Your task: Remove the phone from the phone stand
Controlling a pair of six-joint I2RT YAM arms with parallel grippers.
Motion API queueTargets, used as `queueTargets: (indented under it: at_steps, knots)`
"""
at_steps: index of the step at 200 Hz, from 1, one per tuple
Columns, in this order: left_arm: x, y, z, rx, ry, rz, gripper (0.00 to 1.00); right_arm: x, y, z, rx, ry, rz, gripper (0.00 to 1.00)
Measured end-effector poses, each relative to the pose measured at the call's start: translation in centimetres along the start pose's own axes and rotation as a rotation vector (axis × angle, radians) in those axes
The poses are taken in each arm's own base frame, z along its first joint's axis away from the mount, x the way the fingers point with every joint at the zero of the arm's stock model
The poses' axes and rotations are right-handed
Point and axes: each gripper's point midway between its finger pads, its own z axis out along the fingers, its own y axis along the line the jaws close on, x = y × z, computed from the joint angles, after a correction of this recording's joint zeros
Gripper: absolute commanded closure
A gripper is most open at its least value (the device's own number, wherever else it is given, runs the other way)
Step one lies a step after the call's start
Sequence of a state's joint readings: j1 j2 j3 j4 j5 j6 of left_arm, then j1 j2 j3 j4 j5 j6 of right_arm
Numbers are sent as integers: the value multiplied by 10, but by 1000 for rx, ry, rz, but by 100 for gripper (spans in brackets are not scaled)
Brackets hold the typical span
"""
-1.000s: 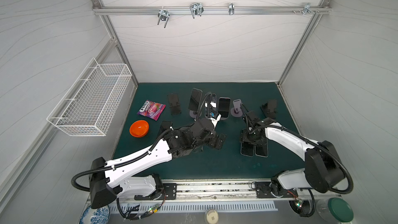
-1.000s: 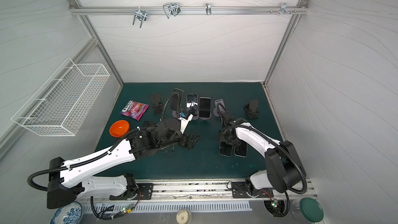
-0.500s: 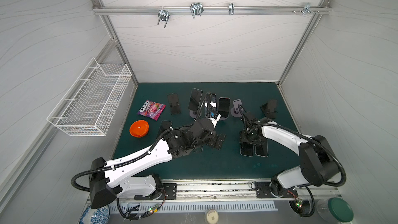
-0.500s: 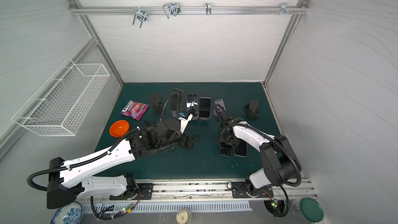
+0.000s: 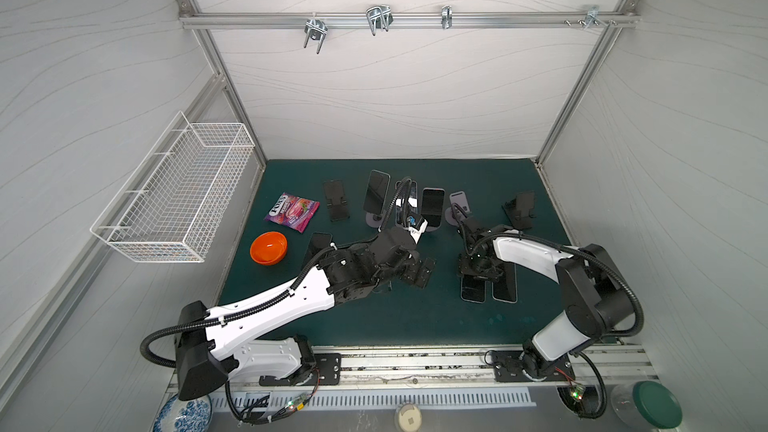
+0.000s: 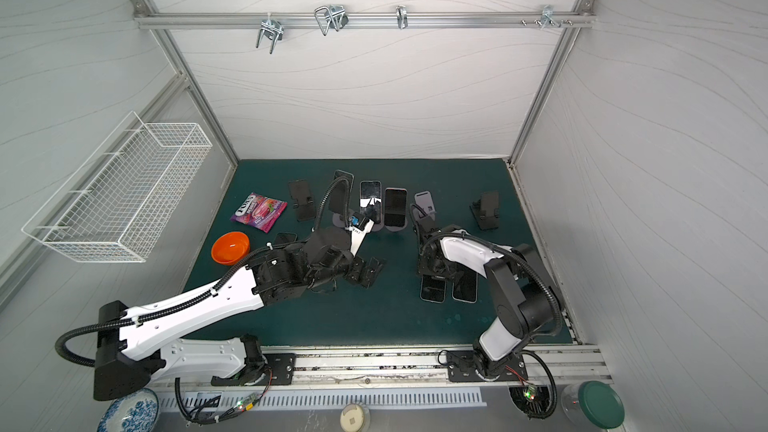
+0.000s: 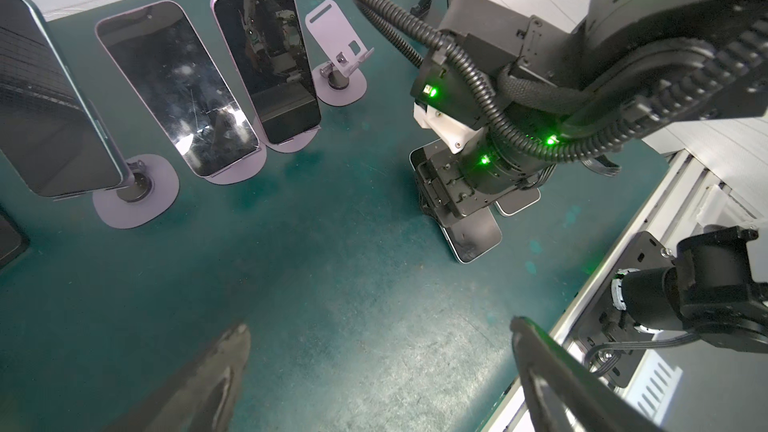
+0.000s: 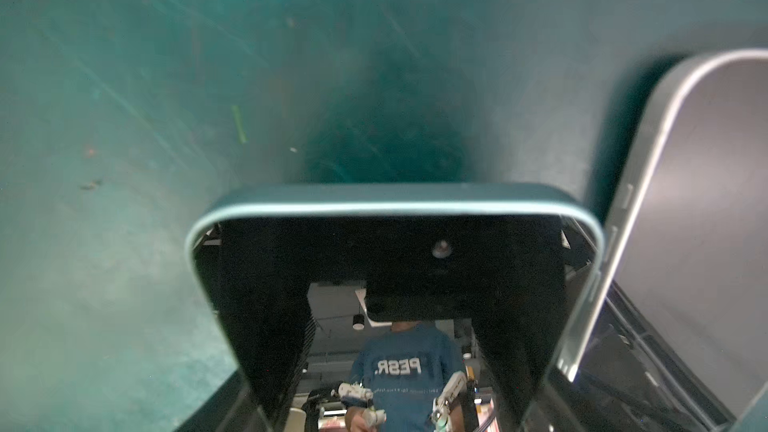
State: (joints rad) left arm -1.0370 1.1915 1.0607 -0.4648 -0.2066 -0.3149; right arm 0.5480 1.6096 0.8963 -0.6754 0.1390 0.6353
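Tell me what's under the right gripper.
The right gripper clasps a teal-edged phone on the green mat; a silver-edged phone lies beside. The gripper hides their far ends.

Prob. robotics lab: alu frame cell (white walls).

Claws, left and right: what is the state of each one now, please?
Left claw: open, holding nothing.
Right claw: closed on the teal-edged phone.
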Motion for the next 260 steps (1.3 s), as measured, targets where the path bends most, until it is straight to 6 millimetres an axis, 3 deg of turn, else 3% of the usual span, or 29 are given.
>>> queueTargets:
  at_steps: [34, 100, 126, 188, 260]
  knots:
    - [-5, 3, -8, -5, -25, -17, 1, -8, 12, 0, 28, 7, -30, 100]
    - [-8, 12, -25, -29, -72, -36, 1, -8, 12, 0, 49, 0, -41, 97]
    - [0, 20, -30, -48, -74, -47, 1, -8, 12, 0, 51, -2, -43, 92]
    - [18, 43, -50, -104, -99, -69, 1, -6, 11, -1, 76, -13, -62, 90]
    - [26, 53, -58, -142, -84, -79, 1, -5, 10, -2, 89, -21, -70, 83]
